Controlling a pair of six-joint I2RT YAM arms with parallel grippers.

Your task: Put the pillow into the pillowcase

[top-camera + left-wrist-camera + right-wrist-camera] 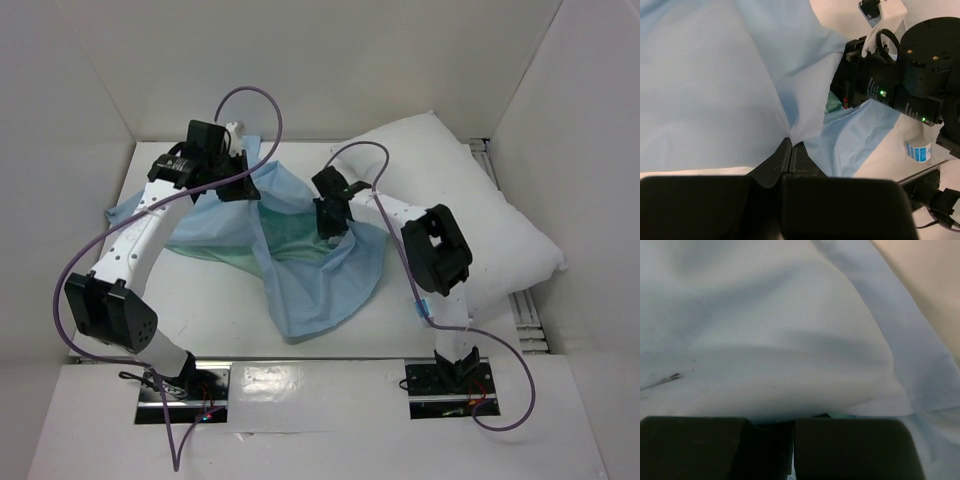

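Note:
The pillowcase (310, 270) is a wrinkled pale blue cloth with a teal inside, lying mid-table. The pillow (490, 215) is plump and white and lies at the right, behind my right arm. My left gripper (240, 182) is shut on the pillowcase's back-left edge. In the left wrist view its jaws (790, 144) pinch a fold of the cloth (715, 90). My right gripper (330, 235) sits at the cloth's middle and is shut on it. In the right wrist view the cloth (780, 340) drapes over the fingertips and hides them. The pillow's blue-and-white label (918, 151) shows in the left wrist view.
White walls enclose the table at the back and on both sides. A metal rail (528, 320) runs along the right edge beside the pillow. Purple cables (250, 100) loop above both arms. The right arm's wrist (900, 90) is close to my left gripper.

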